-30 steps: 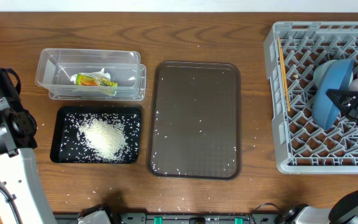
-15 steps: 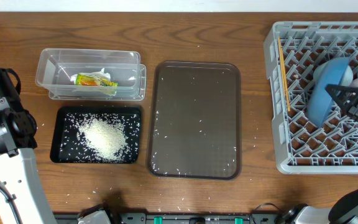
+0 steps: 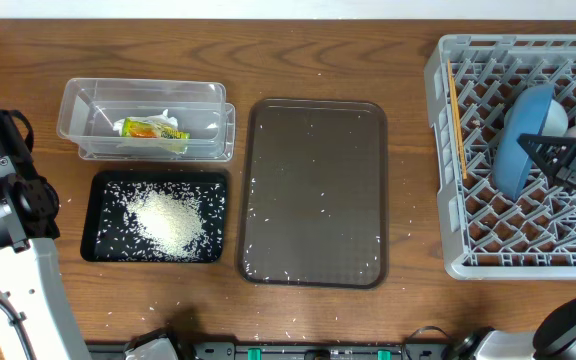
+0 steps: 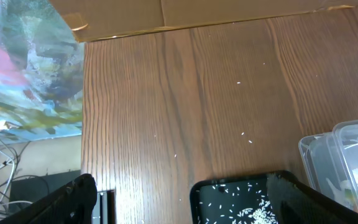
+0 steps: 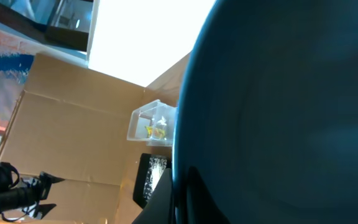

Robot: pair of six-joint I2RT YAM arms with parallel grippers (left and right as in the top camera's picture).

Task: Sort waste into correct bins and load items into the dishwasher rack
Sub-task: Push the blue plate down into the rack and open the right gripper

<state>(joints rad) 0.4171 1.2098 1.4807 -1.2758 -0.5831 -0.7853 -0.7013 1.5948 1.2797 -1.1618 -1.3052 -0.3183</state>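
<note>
Around the work area there's the brown serving tray (image 3: 314,192) in the middle of the wooden table (image 3: 318,55). It has nothing on it but a few stray grains, and some more grains are scattered on the wood near it. It sits between the bins on the left and the dishwasher rack (image 3: 513,264) on the right, and it isn't blocking either arm.

Bins: the clear tub (image 3: 76,118) at far left has the yellow-green wrapper (image 3: 151,128) in it, with the crumpled white tissue (image 3: 171,118) right against the wrapper. Just in front of the tub, the black tray (image 3: 96,240) has the rice heap (image 3: 173,220) in it, plus loose grains spread over its floor.

Rack: the chopsticks (image 3: 456,115) lie along its left wall. The large blue plate (image 3: 520,150) stands on edge in the grid, tilted a bit. Something pale (image 3: 560,118) is tucked just behind it, can't tell what.

Arms: the right gripper (image 3: 540,152) reaches in from the right edge, low over the rack, pinched tight on the plate's rim. In its wrist view the plate fills about the right half. The left gripper (image 4: 182,190) hangs at the left side, above the table's left edge near the black tray. Its fingers (image 4: 79,194) are spread wide with nothing between them.
</note>
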